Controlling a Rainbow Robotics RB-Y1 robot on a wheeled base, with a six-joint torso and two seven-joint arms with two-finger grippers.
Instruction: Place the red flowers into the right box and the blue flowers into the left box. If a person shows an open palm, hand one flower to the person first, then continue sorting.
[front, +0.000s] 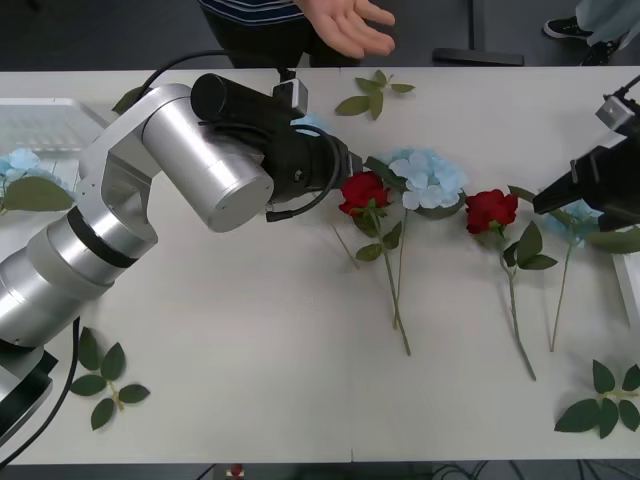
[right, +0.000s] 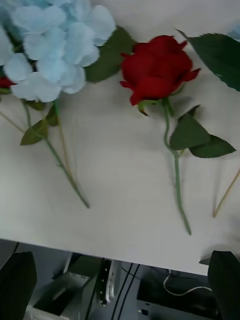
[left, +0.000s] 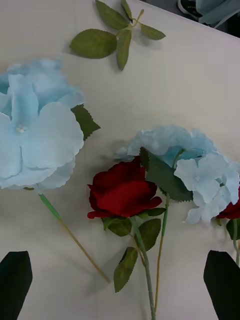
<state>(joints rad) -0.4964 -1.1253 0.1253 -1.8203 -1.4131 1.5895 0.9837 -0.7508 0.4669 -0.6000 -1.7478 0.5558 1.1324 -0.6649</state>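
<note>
Two red flowers lie mid-table: one rose (front: 362, 190) (left: 122, 191) just beyond my left gripper (front: 343, 166) (left: 119, 256), which hovers open over it, and another rose (front: 491, 209) (right: 157, 67) below my open right gripper (front: 562, 196) (right: 120, 261). A blue flower (front: 428, 177) (left: 192, 160) (right: 52, 45) lies between the roses. Another blue flower (left: 35, 132) lies beside the left rose, mostly hidden under my left wrist in the front view. A further blue flower (front: 580, 216) lies under the right gripper. The left box (front: 45, 122) holds blue blooms (front: 20, 166). The right box (front: 632, 282) shows at the edge. A person's open palm (front: 350, 24) is held out past the far edge.
Loose green leaf sprigs lie at the far middle (front: 375, 94) (left: 115, 35), front left (front: 105, 385) and front right (front: 605, 402). My left arm (front: 150, 200) spans the table's left half. The near table edge (right: 100, 247) lies well behind the right gripper.
</note>
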